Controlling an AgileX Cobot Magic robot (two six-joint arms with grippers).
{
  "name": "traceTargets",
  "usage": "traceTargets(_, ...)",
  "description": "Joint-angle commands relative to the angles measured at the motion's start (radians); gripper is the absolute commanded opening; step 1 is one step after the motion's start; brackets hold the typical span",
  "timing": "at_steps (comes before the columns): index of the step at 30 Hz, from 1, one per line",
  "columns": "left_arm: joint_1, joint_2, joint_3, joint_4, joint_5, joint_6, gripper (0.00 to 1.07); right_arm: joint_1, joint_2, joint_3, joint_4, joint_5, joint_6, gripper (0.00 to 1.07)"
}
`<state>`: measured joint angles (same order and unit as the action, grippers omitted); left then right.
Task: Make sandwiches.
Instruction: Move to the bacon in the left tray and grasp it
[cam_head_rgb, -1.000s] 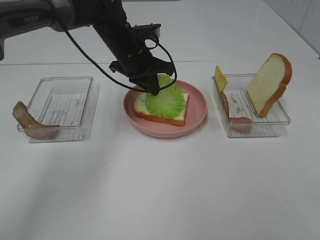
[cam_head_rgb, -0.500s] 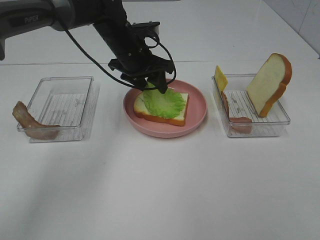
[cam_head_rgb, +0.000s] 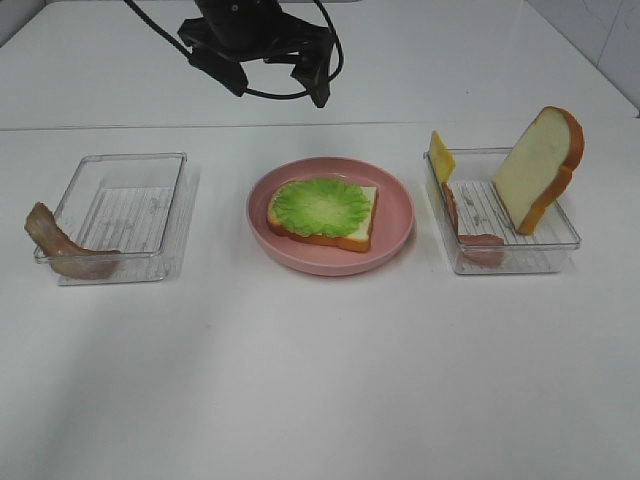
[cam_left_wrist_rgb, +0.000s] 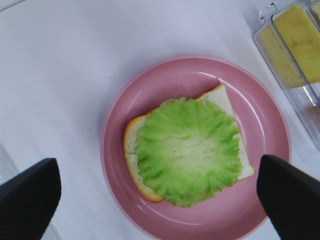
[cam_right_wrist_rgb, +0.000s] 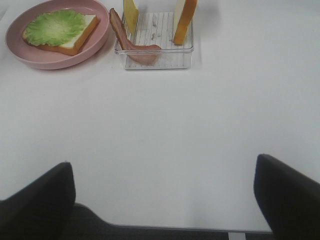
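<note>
My left gripper (cam_head_rgb: 278, 88) has risen from the plate (cam_head_rgb: 395, 215), and the lettuce (cam_head_rgb: 322, 205) it pinched a second ago now lies flat and free on the bread (cam_head_rgb: 355, 232). Its fingers stand wide apart with nothing between them. My right gripper (cam_right_wrist_rgb: 162, 197) is also spread and empty, high over bare table; the high view does not show it at all. The left wrist view looks straight down on the half-built sandwich in the middle of the plate: a ruffled, glossy green leaf, paler at its centre, covering all but one white corner and a thin orange-brown crust. Only the high view shows the whole left tray (cam_head_rgb: 120, 205), clear ribbed plastic, with a brown wavy bacon (cam_head_rgb: 60, 245) hanging over its near outer corner. The right tray (cam_head_rgb: 560, 240) holds a thick second slice (cam_head_rgb: 540, 165) leaning upright, a yellow cheese (cam_head_rgb: 441, 157) square on edge at its far inner corner, and a pinkish strip (cam_head_rgb: 470, 235). The right wrist view shows that strip best, curving from the rim down to the tray floor. The plate is round, smooth and pink.
</note>
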<state>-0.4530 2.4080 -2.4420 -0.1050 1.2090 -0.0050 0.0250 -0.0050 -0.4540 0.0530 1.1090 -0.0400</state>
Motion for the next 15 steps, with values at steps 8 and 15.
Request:
traceTargets(8, 0.107, -0.313, 0.437, 0.105, 0.105, -0.047, 1.01, -0.001, -0.021, 0.002, 0.001, -0.005, -0.005, 0.94)
traceTargets(15, 0.283, -0.475, 0.691, 0.105, 0.105, -0.051, 1.01, -0.001, -0.021, 0.002, 0.001, -0.005, -0.005, 0.94)
